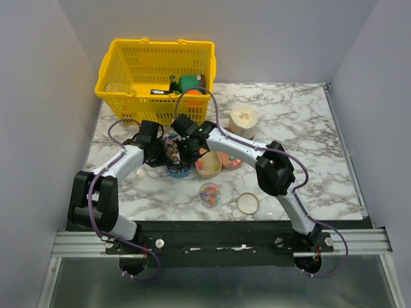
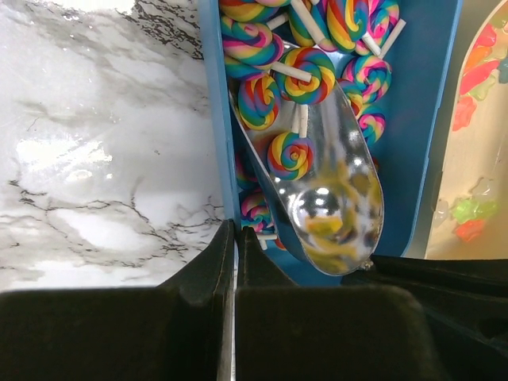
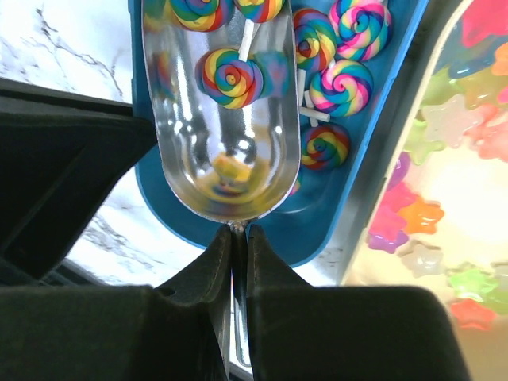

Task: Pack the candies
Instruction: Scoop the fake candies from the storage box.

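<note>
The right end effector (image 3: 236, 238) is clenched on the handle of a metal scoop (image 3: 226, 171). The scoop's long axis runs straight away from the fingers, toward the top of the right wrist frame. Several swirl lollipops lie in the bowl, the one nearest the handle with its stick pointing to the scoop's far lip. The bowl sits inside the blue tray (image 3: 317, 234), where the rest of the lollipops are heaped at upper right. Star-shaped candies (image 3: 419, 216) fill the pale oval tray (image 1: 219, 164) just beside the blue one.

The left end effector (image 2: 235, 234) is closed, and it appears to pinch the blue tray's left wall to steady it.

In the top view the open jar (image 1: 209, 193) stands below and right of both end effectors, toward the arm bases, with its lid (image 1: 247, 203) beside it. The right arm is judged the nearer carrier.

The coming move calls for lifting the scoop level over the tray wall and swinging it back to the jar. The oval trays lie behind the jar, and the jar mouth is narrow, so spilling is the risk. The counter (image 1: 308, 141) offers open room at right.
</note>
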Controlling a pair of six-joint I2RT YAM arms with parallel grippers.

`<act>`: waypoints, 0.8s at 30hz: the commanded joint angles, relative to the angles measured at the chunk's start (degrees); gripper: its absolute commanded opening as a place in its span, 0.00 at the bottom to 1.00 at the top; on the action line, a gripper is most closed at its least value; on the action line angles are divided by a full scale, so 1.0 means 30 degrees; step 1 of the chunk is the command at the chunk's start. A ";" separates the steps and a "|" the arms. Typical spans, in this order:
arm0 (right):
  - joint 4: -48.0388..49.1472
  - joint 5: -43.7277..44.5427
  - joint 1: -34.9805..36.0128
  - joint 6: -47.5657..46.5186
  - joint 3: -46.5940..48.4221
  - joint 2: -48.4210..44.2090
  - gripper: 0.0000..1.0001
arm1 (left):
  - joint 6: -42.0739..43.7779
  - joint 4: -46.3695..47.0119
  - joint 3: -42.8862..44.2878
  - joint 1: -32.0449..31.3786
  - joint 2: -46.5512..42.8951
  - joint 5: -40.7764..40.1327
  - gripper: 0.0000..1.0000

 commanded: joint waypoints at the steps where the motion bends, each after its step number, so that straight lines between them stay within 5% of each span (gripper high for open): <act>1: 0.0067 0.3633 -0.0256 -0.1341 -0.1051 -0.0298 0.01 | -0.0146 -0.1266 0.0305 -0.0157 0.0241 0.0227 0.00; 24: 0.0184 0.5919 0.0535 -0.2074 -0.2780 -0.2261 0.01 | -0.0264 -0.1501 0.1009 -0.0157 0.0036 -0.0037 0.11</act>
